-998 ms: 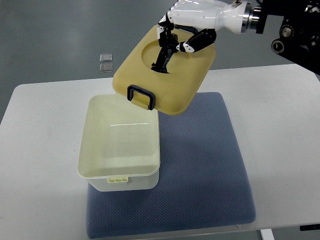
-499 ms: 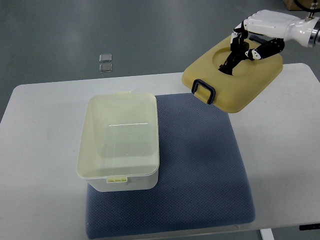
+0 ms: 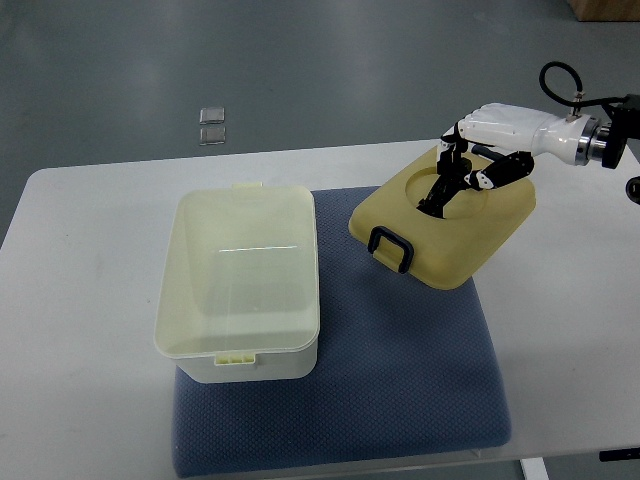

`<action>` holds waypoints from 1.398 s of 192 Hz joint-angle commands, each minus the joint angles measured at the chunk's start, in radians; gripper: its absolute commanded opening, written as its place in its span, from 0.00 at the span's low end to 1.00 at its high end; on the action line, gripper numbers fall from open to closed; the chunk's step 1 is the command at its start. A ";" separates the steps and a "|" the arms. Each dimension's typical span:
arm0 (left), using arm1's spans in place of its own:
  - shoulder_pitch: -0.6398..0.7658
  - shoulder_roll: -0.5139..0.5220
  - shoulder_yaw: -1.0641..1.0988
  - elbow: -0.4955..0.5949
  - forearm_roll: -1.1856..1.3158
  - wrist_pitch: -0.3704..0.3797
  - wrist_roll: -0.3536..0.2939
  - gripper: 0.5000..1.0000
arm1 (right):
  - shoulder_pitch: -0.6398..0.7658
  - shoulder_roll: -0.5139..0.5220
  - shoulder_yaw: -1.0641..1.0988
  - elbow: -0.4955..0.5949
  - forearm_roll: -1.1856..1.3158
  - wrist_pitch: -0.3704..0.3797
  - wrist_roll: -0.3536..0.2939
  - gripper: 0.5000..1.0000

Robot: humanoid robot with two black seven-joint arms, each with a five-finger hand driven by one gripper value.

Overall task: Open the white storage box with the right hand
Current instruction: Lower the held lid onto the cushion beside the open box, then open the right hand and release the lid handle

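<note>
I log my right hand (image 3: 470, 160) with fingers curled into the recess of the yellow lid (image 3: 440, 222), holding it over the mat (image 3: 400, 370) near the table's (image 3: 80, 300) right far edge, box (image 3: 240, 285) open on the mat's left edge.

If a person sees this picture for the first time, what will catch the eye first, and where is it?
First comes the yellow plastic lid with a dark latch, held tilted at the upper right by the white robot right hand, its fingers in the lid's round recess. Next is the open, empty pale storage box at the left, standing on the blue textured mat that covers the middle of the white table.
</note>
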 commanded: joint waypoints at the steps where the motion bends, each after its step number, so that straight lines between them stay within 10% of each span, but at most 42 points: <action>1: 0.000 0.000 0.000 -0.001 0.000 0.000 0.000 1.00 | -0.002 0.023 -0.025 0.006 -0.013 -0.045 0.000 0.00; 117: 0.000 0.000 0.000 0.000 0.000 0.000 0.000 1.00 | -0.029 0.141 -0.105 0.032 -0.068 -0.094 0.000 0.00; 128: 0.000 0.000 0.000 0.000 0.000 0.000 0.000 1.00 | -0.035 0.145 -0.104 0.032 -0.066 -0.096 0.000 0.22; 139: 0.000 0.000 0.000 -0.001 0.000 0.000 0.000 1.00 | -0.037 0.144 -0.102 0.032 -0.062 -0.100 0.000 0.69; 152: 0.000 0.000 0.000 0.000 0.000 0.000 0.000 1.00 | -0.037 0.141 -0.101 0.031 -0.060 -0.108 0.000 0.86; 239: 0.000 0.000 0.000 0.000 0.000 0.000 0.000 1.00 | 0.000 0.020 -0.050 0.017 -0.016 -0.094 0.000 0.86; 269: 0.000 0.000 0.000 0.000 0.000 0.000 0.000 1.00 | -0.008 0.021 0.102 -0.001 0.249 0.038 0.000 0.86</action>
